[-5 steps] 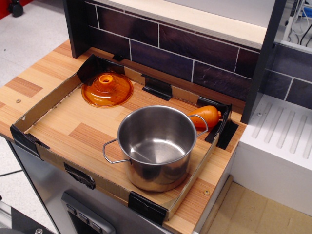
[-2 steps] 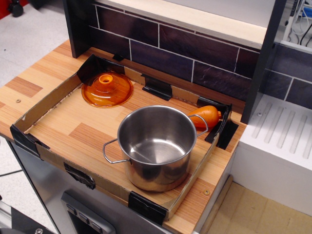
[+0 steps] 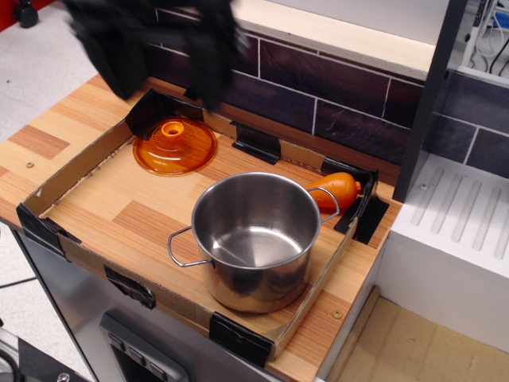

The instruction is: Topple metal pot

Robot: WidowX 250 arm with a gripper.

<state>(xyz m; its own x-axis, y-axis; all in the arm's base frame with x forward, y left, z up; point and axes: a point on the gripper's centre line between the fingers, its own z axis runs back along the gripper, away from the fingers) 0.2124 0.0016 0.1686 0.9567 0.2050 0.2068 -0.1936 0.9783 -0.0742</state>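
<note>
The metal pot (image 3: 256, 239) stands upright in the near right part of a shallow cardboard tray (image 3: 75, 171). It is shiny steel, empty, with two thin wire loop handles. My gripper (image 3: 167, 83) is a blurred black shape at the top left, high above the tray's back left corner and the orange lid. Its two dark fingers (image 3: 213, 76) hang down with a wide gap between them, so it looks open and empty. It is well apart from the pot.
An orange translucent domed lid (image 3: 175, 146) lies in the tray's back left. An orange carrot-like toy (image 3: 338, 189) lies behind the pot in the back right corner. A dark tiled wall (image 3: 318, 87) runs behind. A white drainer (image 3: 461, 231) stands to the right.
My gripper has come into view at the top left; it was out of view in both earlier frames. The pot, lid and toy have not moved.
</note>
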